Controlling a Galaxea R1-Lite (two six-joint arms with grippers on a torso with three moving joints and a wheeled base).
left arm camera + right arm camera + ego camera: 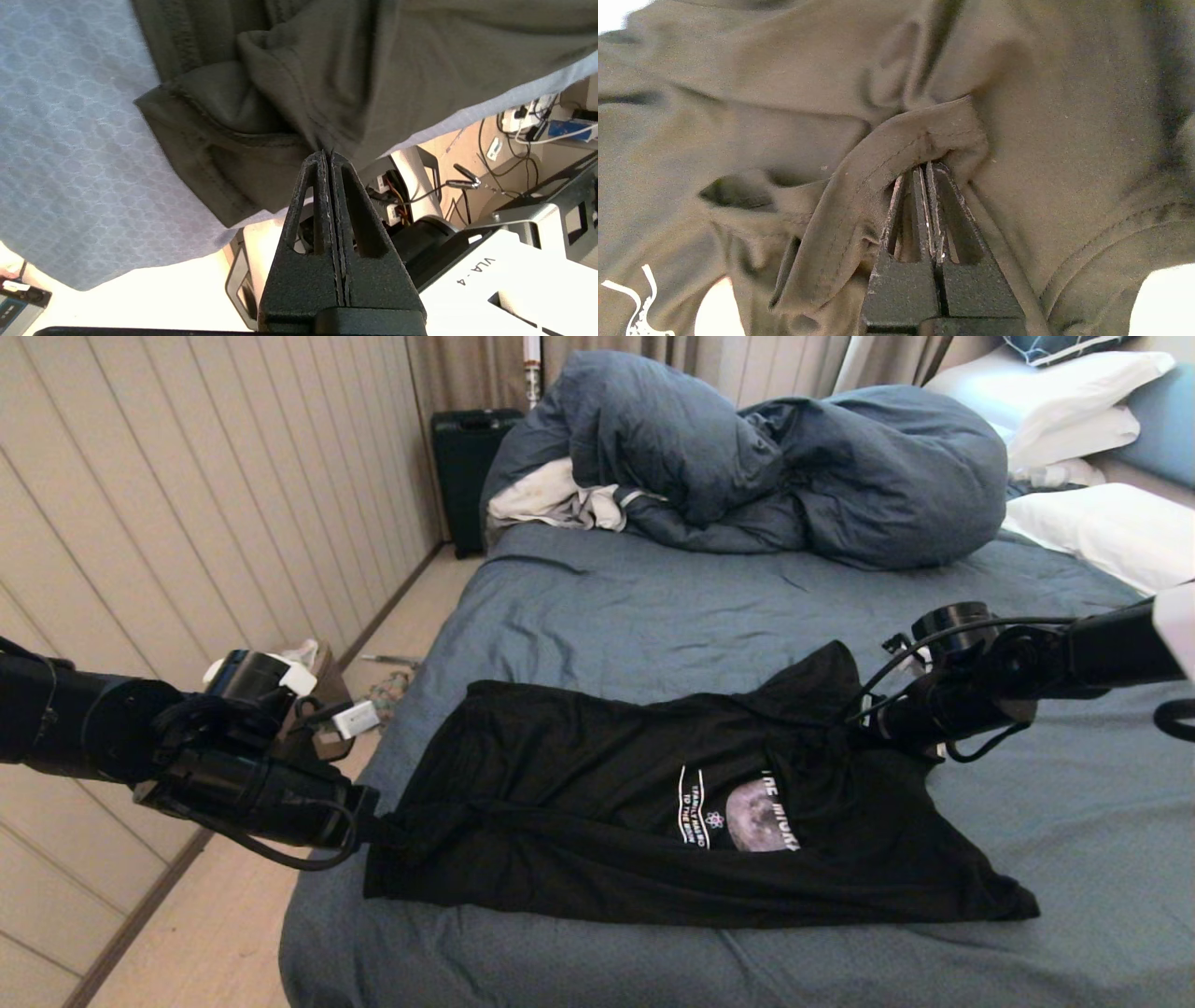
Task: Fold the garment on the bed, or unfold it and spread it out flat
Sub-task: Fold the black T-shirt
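The garment [597, 803], black with a grey moon print, lies stretched across the bed [653, 607]. The left tool [369, 821], pressed together, pinches its hem edge. The right tool [854, 733] pinches its collar band, a detail that only the right wrist view [901, 140] shows.

The garment [653, 812] lies across the near half of the bed [653, 607]. The left end effector [372, 823] meets it at 9 o'clock, the right end effector [864, 735] at 2 o'clock. A duvet [794, 476] sits at 12 o'clock, pillows [1102, 523] at 1 o'clock.
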